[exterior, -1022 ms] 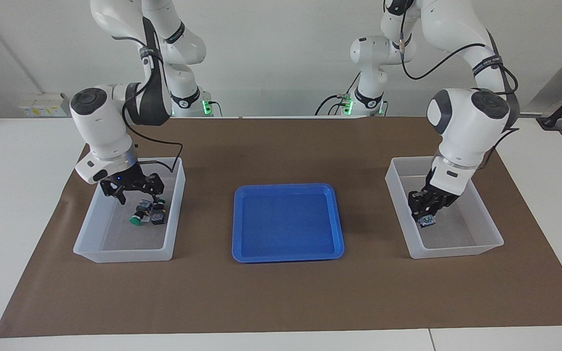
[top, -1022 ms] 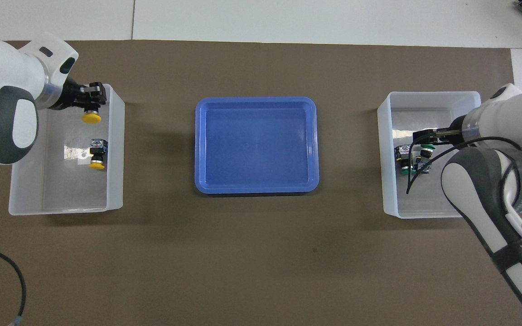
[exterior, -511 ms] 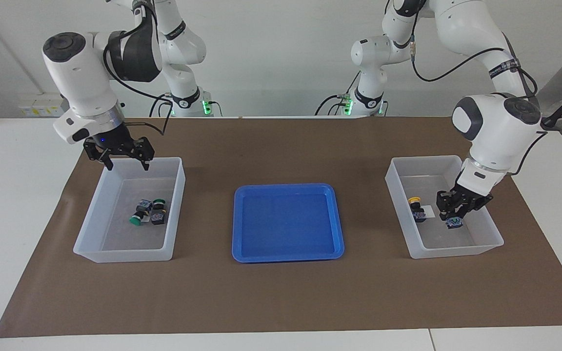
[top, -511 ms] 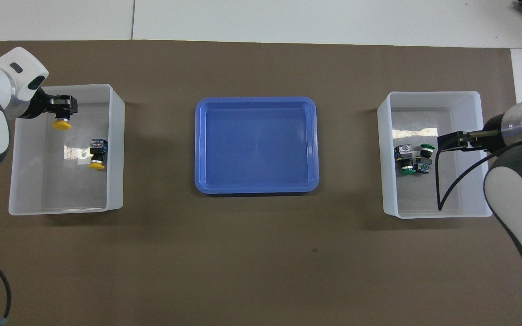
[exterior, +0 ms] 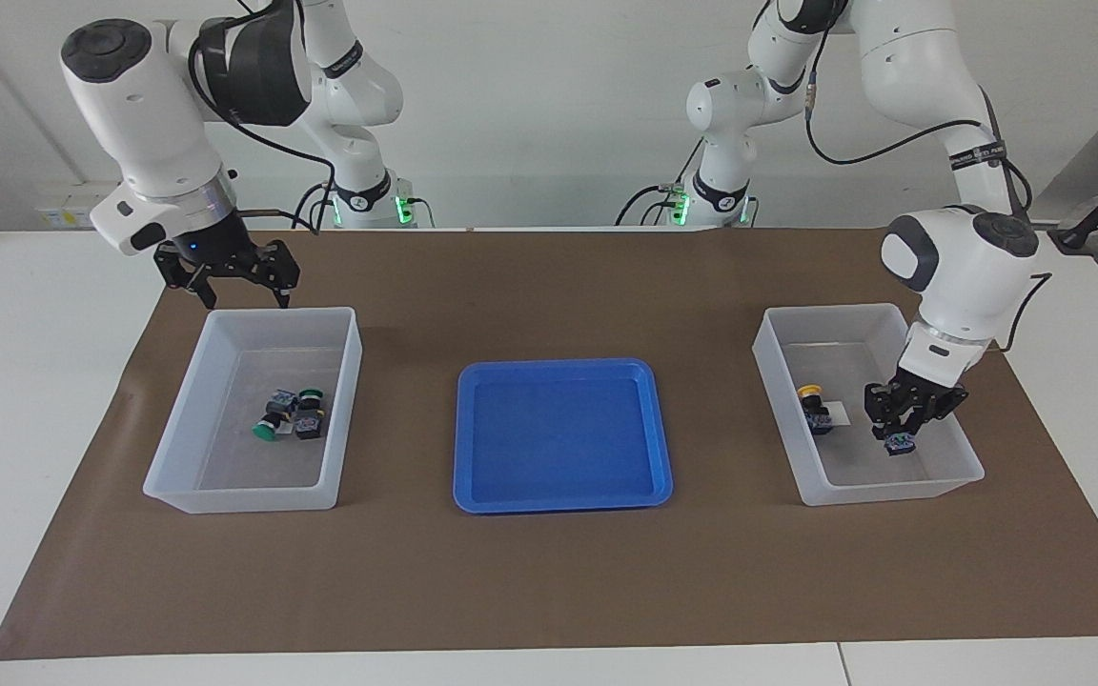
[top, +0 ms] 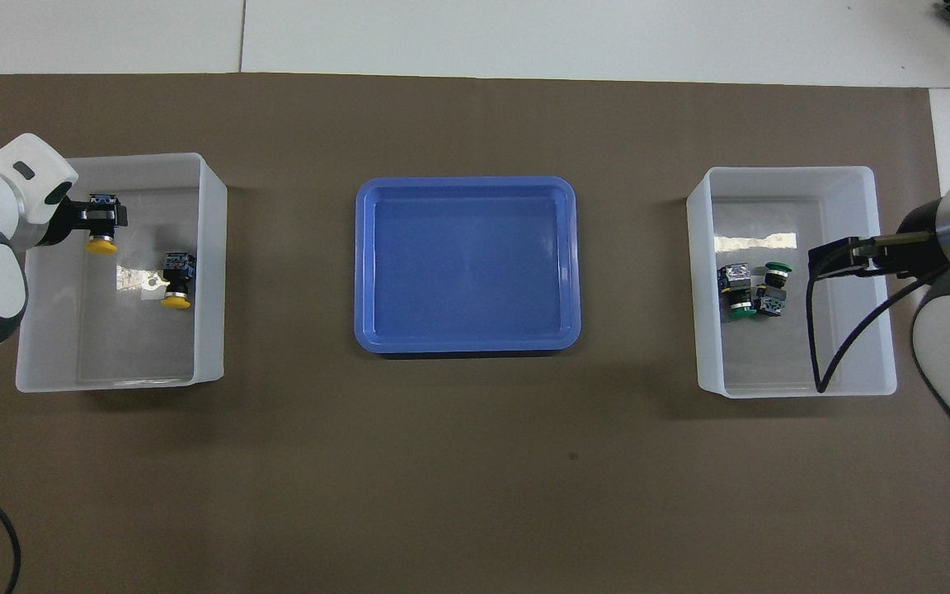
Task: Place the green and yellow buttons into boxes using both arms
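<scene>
The right gripper [exterior: 236, 289] had risen clear of the box [exterior: 189, 486] at the right arm's end and hung above its inside, claw spread and empty. Earlier it had reached down among the two green buttons [exterior: 288, 415], which lay unmoved on that box's floor. The blue tray [exterior: 563, 500] stayed bare in the middle. In the other box [exterior: 892, 491], the left gripper [exterior: 902, 431] had shifted toward the outer wall, pinching a yellow button [top: 101, 244]; the second yellow button [exterior: 811, 408] lay beside it.
</scene>
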